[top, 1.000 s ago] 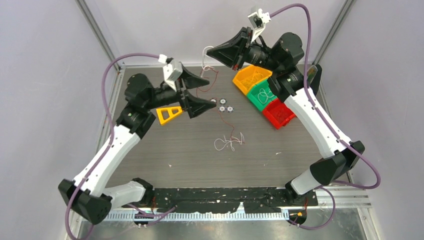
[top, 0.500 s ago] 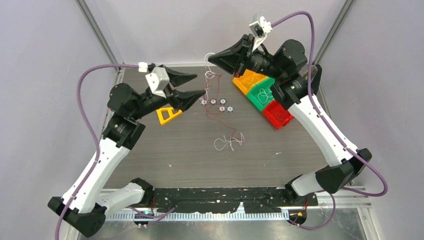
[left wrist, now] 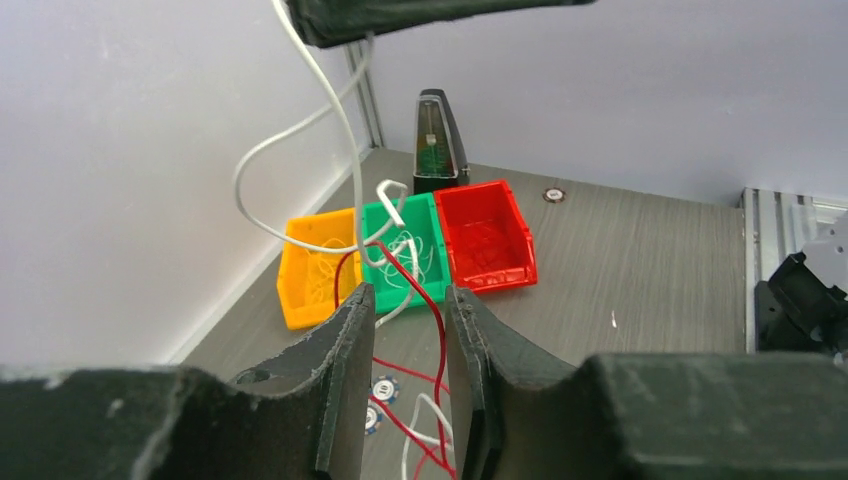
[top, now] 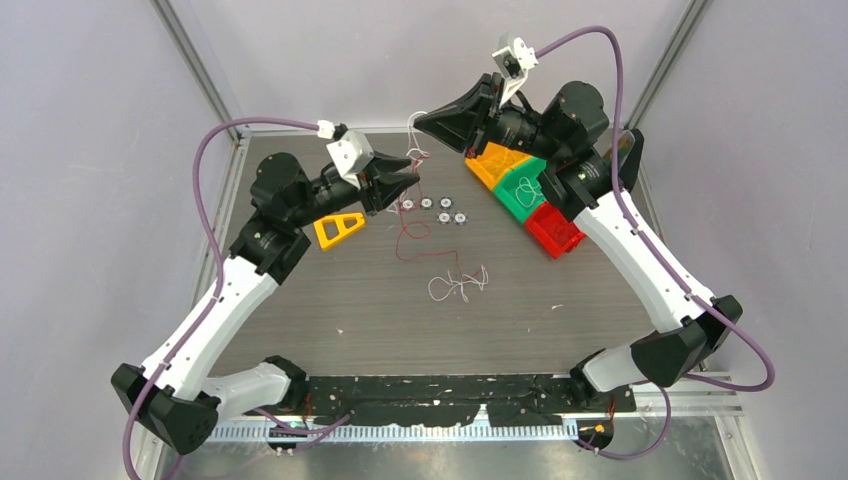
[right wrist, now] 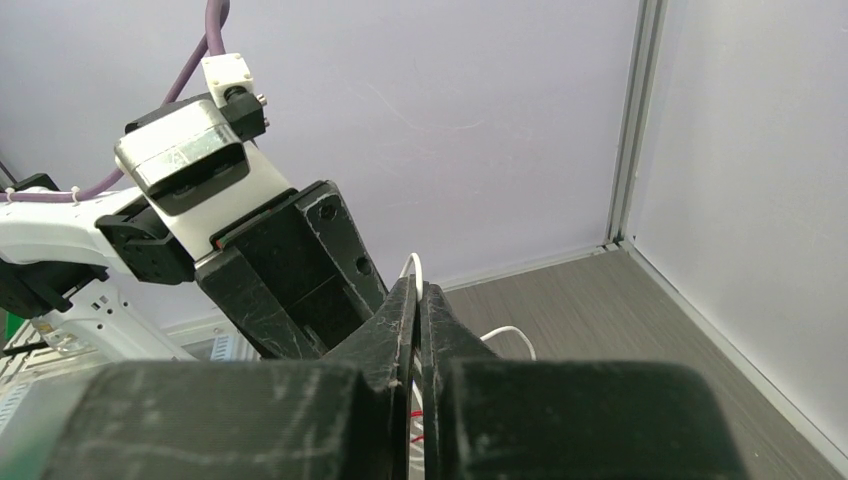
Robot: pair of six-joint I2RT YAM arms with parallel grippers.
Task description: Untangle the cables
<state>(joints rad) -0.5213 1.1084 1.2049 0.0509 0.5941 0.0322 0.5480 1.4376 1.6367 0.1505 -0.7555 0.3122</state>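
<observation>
A table (top: 350,310) with a dark grey wood-grain top stands in a booth of plain, pale lilac walls (top: 90,150) on the left, back and right. Slim metal posts (top: 195,70) rise at its two far corners, where the walls meet. A black plate (top: 450,395) covers the near edge, with a ribbed metal rail (top: 430,432) just outside it. The light is soft and even, and shadows on the top are faint.

Matt, dark grey wood-grain table (top: 330,300). An orange bin (left wrist: 292,290), green bin (left wrist: 398,210) and red bin (left wrist: 488,245) are glossy moulded plastic. A white cable (left wrist: 340,130) and red cable (left wrist: 428,300) have smooth, faintly shiny sheathing. The left gripper (left wrist: 410,292) is matt black plastic, rough and finely ridged.
</observation>
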